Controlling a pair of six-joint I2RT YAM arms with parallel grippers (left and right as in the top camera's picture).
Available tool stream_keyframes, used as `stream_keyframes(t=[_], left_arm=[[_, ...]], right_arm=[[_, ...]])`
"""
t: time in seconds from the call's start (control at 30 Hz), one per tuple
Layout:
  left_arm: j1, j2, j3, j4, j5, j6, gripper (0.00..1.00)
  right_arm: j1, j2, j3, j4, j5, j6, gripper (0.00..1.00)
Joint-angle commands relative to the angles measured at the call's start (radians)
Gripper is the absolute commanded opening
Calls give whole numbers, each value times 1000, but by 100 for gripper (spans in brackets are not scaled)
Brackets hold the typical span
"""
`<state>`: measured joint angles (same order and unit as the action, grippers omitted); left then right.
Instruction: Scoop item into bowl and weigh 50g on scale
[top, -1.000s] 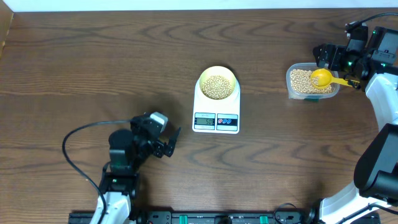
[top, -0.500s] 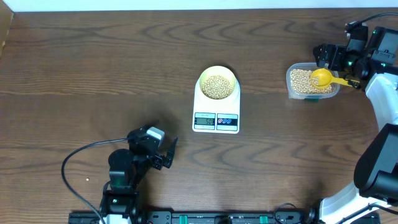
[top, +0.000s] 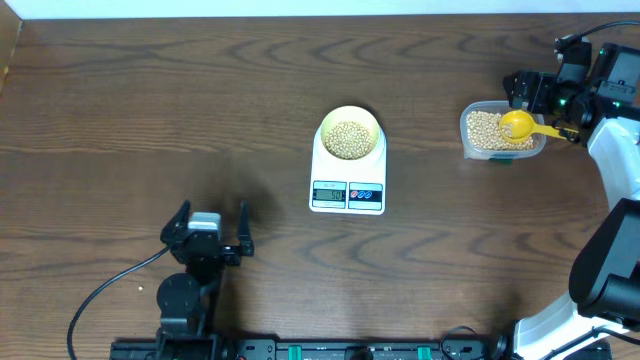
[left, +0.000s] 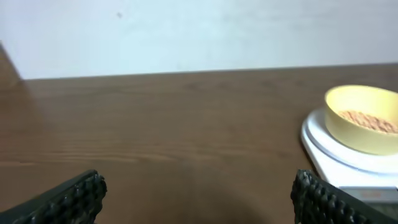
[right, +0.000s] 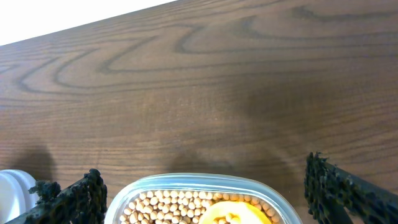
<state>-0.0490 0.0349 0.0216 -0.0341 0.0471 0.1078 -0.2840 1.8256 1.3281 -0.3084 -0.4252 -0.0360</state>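
The pale yellow-green bowl (top: 326, 128) stands on the white scale (top: 321, 168) at mid-table, partly filled with tan beans (top: 348, 139). In the left wrist view the bowl (left: 354, 134) and scale (left: 320, 149) sit at the right. My left gripper (top: 210, 228) is open and empty near the front left, well short of the scale; between its fingertips (left: 196, 202) is only bare table. My right gripper (top: 541, 106) hangs open over the far-right tub, its wide-apart fingers (right: 71, 200) straddling the tub's beans (right: 168, 205). A yellow scoop (top: 520, 125) lies in the tub.
The clear plastic tub (top: 468, 135) of beans sits at the far right, its rim (right: 186, 182) below my right wrist camera. A black cable (top: 105, 290) trails from the left arm at the front edge. A pale wall borders the table's far side.
My left arm has drawn back toward the front-left edge and swung round, still open. The right arm, tub, scoop, bowl and scale have not moved.
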Motion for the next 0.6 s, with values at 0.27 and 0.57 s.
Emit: stream_keyframes(t=[0.27,0.57], left_arm=[[6,-34,-18,-33,-111,37,98],[6,-30,-18,-33,-111,37,98]], right_arm=[[3,0,3,2,1,2,99],[3,0,3,2,1,2,99]])
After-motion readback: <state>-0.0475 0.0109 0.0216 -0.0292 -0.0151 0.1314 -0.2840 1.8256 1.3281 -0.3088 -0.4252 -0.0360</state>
